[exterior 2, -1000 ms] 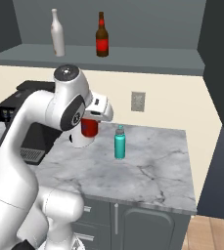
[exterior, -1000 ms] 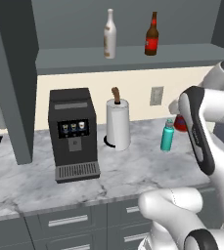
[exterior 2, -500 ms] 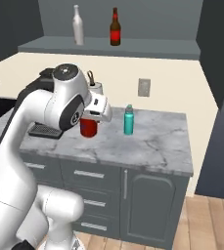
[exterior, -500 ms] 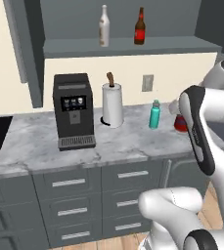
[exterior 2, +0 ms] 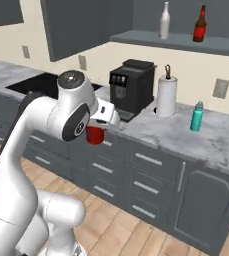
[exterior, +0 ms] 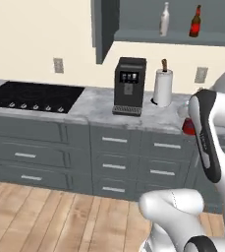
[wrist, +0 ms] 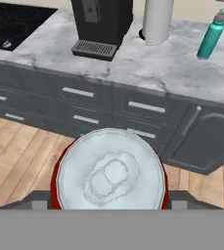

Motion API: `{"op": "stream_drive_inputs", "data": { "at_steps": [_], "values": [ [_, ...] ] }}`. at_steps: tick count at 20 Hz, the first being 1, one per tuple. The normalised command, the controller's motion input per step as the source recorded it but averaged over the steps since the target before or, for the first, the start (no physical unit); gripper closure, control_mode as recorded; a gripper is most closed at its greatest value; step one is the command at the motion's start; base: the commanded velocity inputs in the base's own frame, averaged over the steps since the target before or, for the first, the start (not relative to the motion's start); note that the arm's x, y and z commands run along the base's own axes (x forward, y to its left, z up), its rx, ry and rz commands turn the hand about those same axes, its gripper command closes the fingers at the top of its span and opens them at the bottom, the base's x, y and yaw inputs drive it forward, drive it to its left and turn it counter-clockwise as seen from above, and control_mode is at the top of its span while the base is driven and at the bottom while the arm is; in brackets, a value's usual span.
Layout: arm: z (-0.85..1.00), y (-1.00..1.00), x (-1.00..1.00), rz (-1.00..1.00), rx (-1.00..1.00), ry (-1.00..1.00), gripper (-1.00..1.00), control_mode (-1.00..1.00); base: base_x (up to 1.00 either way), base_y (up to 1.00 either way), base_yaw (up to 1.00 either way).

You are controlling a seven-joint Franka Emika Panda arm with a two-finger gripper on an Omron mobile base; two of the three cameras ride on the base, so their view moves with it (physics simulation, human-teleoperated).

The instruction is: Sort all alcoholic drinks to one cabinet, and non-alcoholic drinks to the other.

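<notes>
Grey drawers and a marbled worktop (exterior: pixel 94 106) fill the kitchen in the left base view. Far above the pincer, on the open cabinet shelf (exterior: pixel 173 37), stand the cream-white bottle (exterior: pixel 164 19) and the brown bottle (exterior: pixel 195 22), close together. A bit of the red soda can (exterior: pixel 187 128) peeks out beside the white arm, out in front of the worktop edge. The coffee machine (exterior: pixel 129 85) and paper-towel roll (exterior: pixel 162 87) sit well behind it.

From the right base view, the pincer (exterior 2: pixel 97 134) holds the red soda can up in the air, in front of the drawers and higher than the worktop top. The teal bottle (exterior 2: pixel 197 116) stands on the worktop, far off to the pincer's right. A second dark cabinet (exterior 2: pixel 83 25) hangs up high to the left.

Looking along the hand, the silver top of the can (wrist: pixel 109 175) sits right in the pincer, which is shut around it. The teal bottle is far ahead and to the right.

I think the can is on its way to the other cabinet, away from the two bottles. To do this well, keep the can upright, keep the squeeze steady, and lift it high enough to clear the shelf edge before going in.
</notes>
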Motion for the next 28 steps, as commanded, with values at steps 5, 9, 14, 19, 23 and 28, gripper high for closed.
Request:
{"op": "stream_drive_inputs", "data": {
  "at_steps": [5,9,14,19,23,28],
  "values": [
    [0.00,0.00,0.00,0.00,0.00,0.00,1.00,1.00,-0.56,0.06,0.84],
    [0.00,0.00,0.00,0.00,0.00,0.00,1.00,1.00,-0.09,0.28,0.73],
    [0.00,0.00,0.00,0.00,0.00,0.00,1.00,1.00,0.42,0.18,0.63],
    [0.00,0.00,0.00,0.00,0.00,0.00,1.00,1.00,0.99,0.05,0.49],
    [0.00,0.00,0.00,0.00,0.00,0.00,1.00,1.00,1.00,0.00,0.43],
    [0.00,0.00,0.00,0.00,0.00,0.00,1.00,1.00,1.00,0.00,0.36]
  ]
}}
